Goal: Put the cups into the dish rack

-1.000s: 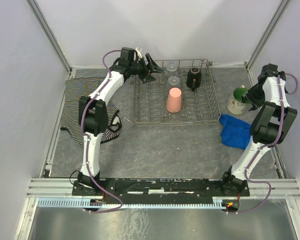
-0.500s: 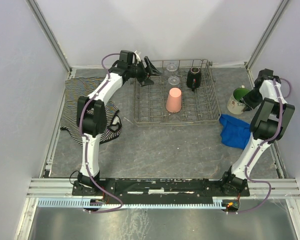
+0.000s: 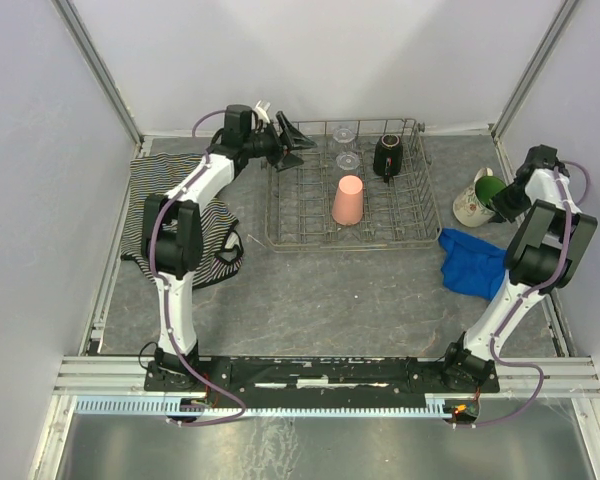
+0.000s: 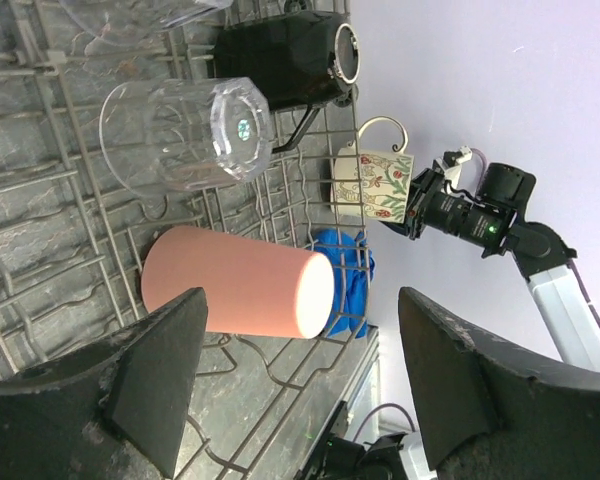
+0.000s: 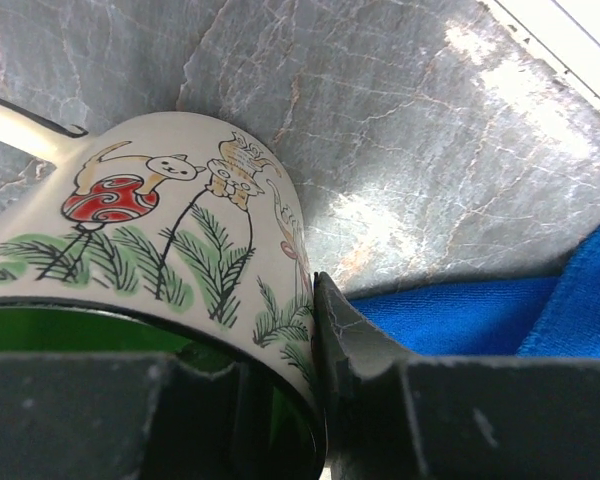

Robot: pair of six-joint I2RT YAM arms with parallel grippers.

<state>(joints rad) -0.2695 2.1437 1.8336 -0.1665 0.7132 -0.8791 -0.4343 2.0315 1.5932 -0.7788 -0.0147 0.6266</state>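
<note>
The cream floral mug [image 3: 473,207] sat tilted on the grey table [image 3: 330,290], right of the dish rack [image 3: 310,243] and outside it, its green mouth facing the right gripper [image 3: 499,196], which pinched the rim, one finger inside and one outside; a blue cloth [image 3: 470,262] lay just near of it; the rack held a salmon-pink tumbler [image 3: 347,200] upside down, two clear glasses [image 3: 348,160] and a black mug [image 3: 388,156]; the left gripper [image 3: 293,141] hung spread wide over the rack's far left corner, holding nothing; a striped cloth [image 3: 155,200] lay left.

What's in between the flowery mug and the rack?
Nothing, just bare table between the flowery mug and the rack, seen in the top view.
</note>
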